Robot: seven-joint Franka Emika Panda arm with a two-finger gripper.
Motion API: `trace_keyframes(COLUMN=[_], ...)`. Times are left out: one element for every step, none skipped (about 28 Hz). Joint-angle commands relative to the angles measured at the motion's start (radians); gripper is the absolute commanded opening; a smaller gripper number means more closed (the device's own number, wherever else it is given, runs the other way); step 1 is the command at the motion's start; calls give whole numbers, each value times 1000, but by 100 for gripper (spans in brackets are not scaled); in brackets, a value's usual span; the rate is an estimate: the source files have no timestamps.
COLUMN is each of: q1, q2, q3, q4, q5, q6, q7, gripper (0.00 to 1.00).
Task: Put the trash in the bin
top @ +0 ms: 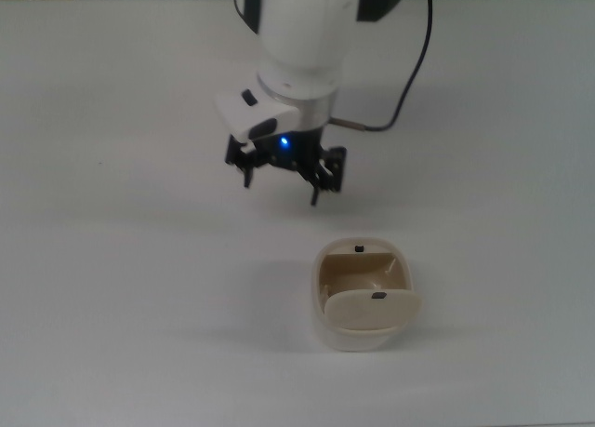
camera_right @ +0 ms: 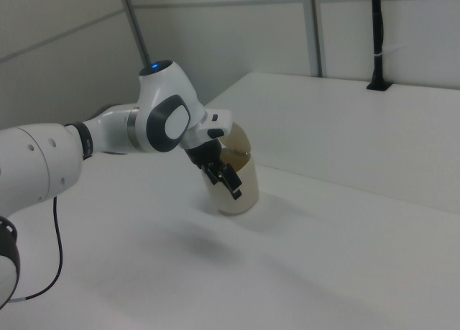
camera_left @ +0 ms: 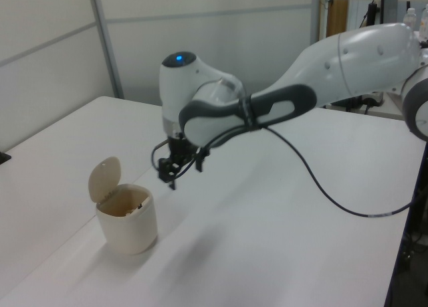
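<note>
- Since little stands on it, the white table takes up nearly the whole scene in all three views.
- The white arm reaches in from 12 o'clock in the top view, with a black cable looping off its wrist.
- The bin sits at about 5 o'clock from the arm's tip in the top view. It is a small cream tub, and its half-moon lid is tipped up on the 6 o'clock side, leaving the mouth open.
- The gripper hangs above the table at about 11 o'clock from the bin, well apart from it. Its two black fingers are spread wide with nothing between them.
- The paper wad is the smallest thing here, and I cannot pick it out for sure. It is not in the fingers and not on the table. The left view shows a mottled patch just inside the rim, so I judge it lies inside the bin.
- Of its looks I can say little: anything in there is pale and blends with the tan inside wall.
- As for handling, I would expect crumpled paper to be very light, soft and a bit springy, neither slippery nor fragile. A pinch across its thickest part would hold it.
- I judge the job done.
</note>
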Motion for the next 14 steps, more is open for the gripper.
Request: trace_keyframes(q1=[-31,-38,-44,-50,-56,-67,-73,-81,-88,-97,-119,-130,-139,-148], q2=[-74,-81,-85,-90,-94,-101,-107,-111,-116,-122,-134,-140,-145,-150], q3=[-7,-7,-7,-7,-7,-7,-7,-7,-7,-7,-7,-7,-7,-7], q4=[-11,-11,-11,-11,-11,-11,-11,-11,-11,-11,-11,-11,-11,-13], q5=[40,40,40,40,40,40,40,40,40,40,40,40,40,40], q6=[-203,-230,-253,-273,-290,-319,-330,-339,-347,-355,-370,-376,-381,-386], q7=[-167,-181,-191,-201,-207,-219,-227,-236,-245,-256,-277,-288,-299,-311], gripper=[100,100,100,100,100,100,100,100,100,100,100,100,100,100])
